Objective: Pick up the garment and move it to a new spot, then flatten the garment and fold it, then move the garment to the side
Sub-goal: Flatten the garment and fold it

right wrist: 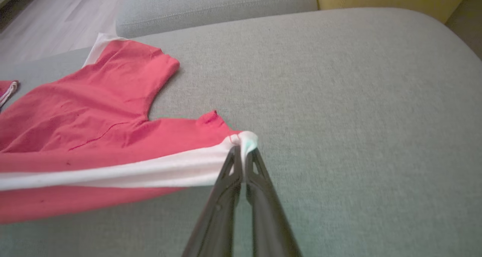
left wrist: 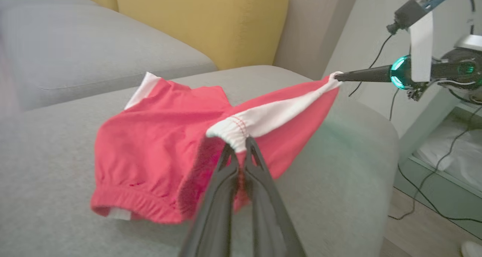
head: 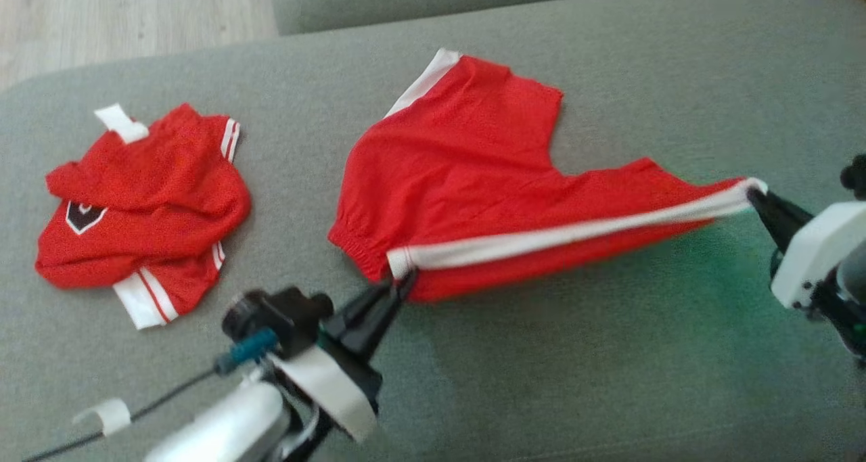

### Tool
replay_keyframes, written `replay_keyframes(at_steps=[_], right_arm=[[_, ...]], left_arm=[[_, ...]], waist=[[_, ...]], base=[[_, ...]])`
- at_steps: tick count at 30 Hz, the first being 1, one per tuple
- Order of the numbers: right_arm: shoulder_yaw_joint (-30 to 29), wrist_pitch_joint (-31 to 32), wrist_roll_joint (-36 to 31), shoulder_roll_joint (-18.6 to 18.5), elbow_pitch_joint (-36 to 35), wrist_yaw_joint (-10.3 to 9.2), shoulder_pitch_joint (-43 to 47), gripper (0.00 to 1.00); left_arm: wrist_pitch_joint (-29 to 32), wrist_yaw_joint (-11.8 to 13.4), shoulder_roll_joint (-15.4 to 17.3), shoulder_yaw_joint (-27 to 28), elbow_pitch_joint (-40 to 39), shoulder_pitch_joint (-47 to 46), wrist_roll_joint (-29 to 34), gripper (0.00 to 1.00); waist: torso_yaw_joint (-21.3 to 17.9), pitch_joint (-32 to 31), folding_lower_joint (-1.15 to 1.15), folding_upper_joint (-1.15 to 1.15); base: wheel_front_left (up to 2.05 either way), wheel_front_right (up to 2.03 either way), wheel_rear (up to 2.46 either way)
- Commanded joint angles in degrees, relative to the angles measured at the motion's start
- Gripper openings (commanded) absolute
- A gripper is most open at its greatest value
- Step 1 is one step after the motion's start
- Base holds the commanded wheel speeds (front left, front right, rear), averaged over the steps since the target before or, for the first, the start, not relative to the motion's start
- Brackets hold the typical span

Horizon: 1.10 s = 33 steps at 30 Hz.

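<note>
Over the cushion [head: 609,354], shorts [head: 460,178] are clamped by left gripper [head: 404,281] and right gripper [head: 756,195] (stripe ends); overstretching may free one.

On the grey fabric seat cushion [head: 609,354] lie the red cloth shorts with white side stripes [head: 467,178]. Left of the shorts is a crumpled red-and-white jersey [head: 145,205]. At their near corner is the left gripper [head: 404,285], and at their right tip the right gripper [head: 756,193].

Our left gripper [head: 406,283] pinches one end of the red shorts' [head: 460,171] white stripe [head: 561,235], our right gripper [head: 756,195] the other. We see the stripe stretched straight between them.
</note>
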Motion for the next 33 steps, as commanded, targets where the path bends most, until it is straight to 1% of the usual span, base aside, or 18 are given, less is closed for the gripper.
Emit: replay_keyframes(at_steps=[1,4,5,8,9,11,16,21,26,33], right_arm=[[-1.3,-1.0,-2.3,0.3,-3.2,-0.05,-2.9,0.0],[-2.5,-1.9,-6.3,2.5,-4.6,-0.05,-5.8,0.0],[-2.5,-2.8,-9.1,3.4,-4.5,-0.05,-8.6,0.0],[-2.1,-4.2,-12.3,4.9,-3.2,-0.05,-13.6,0.0],[-2.1,-4.2,-12.3,4.9,-3.2,-0.05,-13.6,0.0],[-1.4,-5.2,-14.3,5.5,-1.4,-0.05,-17.4,0.0],[2.2,-7.8,-19.6,6.0,5.7,-0.05,-26.0,0.0],[5.6,-10.1,-23.1,6.3,14.5,-0.05,-33.5,0.0],[8.1,-12.9,-25.2,6.5,22.7,-0.05,-39.4,0.0],[9.9,-16.9,-27.0,6.7,31.8,-0.05,-44.6,0.0]], left_arm=[[-0.6,0.6,1.3,4.0,-1.2,-4.5,-0.4,0.0],[-0.7,0.8,0.9,5.1,0.2,-7.1,0.0,0.0],[-0.9,0.6,0.5,5.4,1.2,-8.8,0.4,0.0],[-1.0,0.0,-0.3,5.6,2.4,-10.7,0.4,0.0],[-1.0,0.0,-0.3,5.6,2.4,-10.7,0.4,0.0],[-1.1,-0.6,-1.0,5.6,3.1,-11.7,0.4,0.0],[-1.7,-2.0,-3.2,4.8,4.8,-13.8,0.6,0.0],[-2.3,-3.4,-5.7,3.9,6.7,-15.5,0.7,0.0],[-3.4,-4.3,-8.6,3.4,9.1,-17.5,0.7,0.0],[-5.1,-5.2,-12.0,2.9,13.1,-20.1,0.9,0.0]], waist=[[1.1,1.8,0.0,0.0],[2.2,3.9,0.0,0.0],[3.2,5.4,0.0,0.0],[4.9,7.6,0.0,0.0],[4.9,7.6,0.0,0.0],[6.2,9.0,0.0,0.0],[10.1,12.0,0.0,0.0],[14.0,14.4,0.0,0.0],[17.3,16.4,0.0,0.0],[20.4,18.4,0.0,0.0]], base=[[0.0,0.0,0.0],[0.0,0.0,0.0],[0.0,0.0,0.0],[0.0,0.0,0.0],[0.0,0.0,0.0],[0.0,0.0,0.0],[0.0,0.0,0.0],[0.0,0.0,0.0],[0.0,0.0,0.0],[0.0,0.0,0.0]])
